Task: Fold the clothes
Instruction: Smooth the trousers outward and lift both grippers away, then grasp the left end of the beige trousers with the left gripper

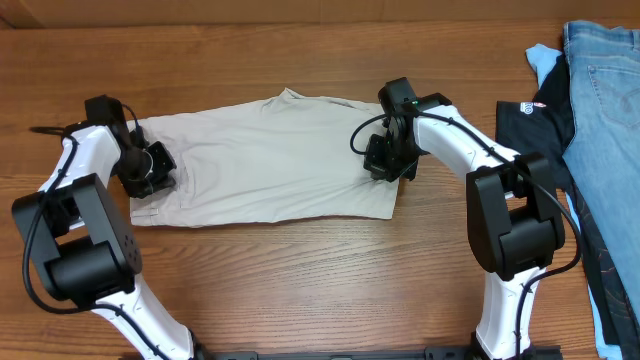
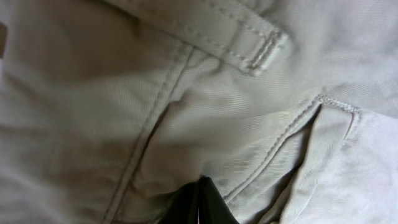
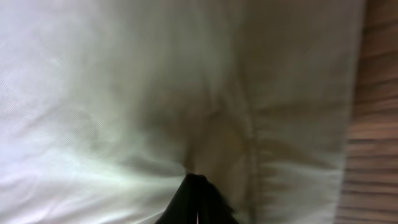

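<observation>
We should raise both ends together and level, with the cloth taut, so the fold lands square. The clothes (image 1: 265,160) lie flat mid-worktop (image 1: 300,285), stretched from 9 to 3 o'clock. Our left gripper (image 1: 150,172) pinches the 9 o'clock end; our right gripper (image 1: 388,162) pinches puckered fabric by the 3 o'clock hem.

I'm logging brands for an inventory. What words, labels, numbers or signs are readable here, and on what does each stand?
On the black shirt: a small white and red logo, too small to read.
On the khaki garment: no text in any view, only seams and stitching.
On the jeans: no readable text.
Nothing here can be quoted.
</observation>
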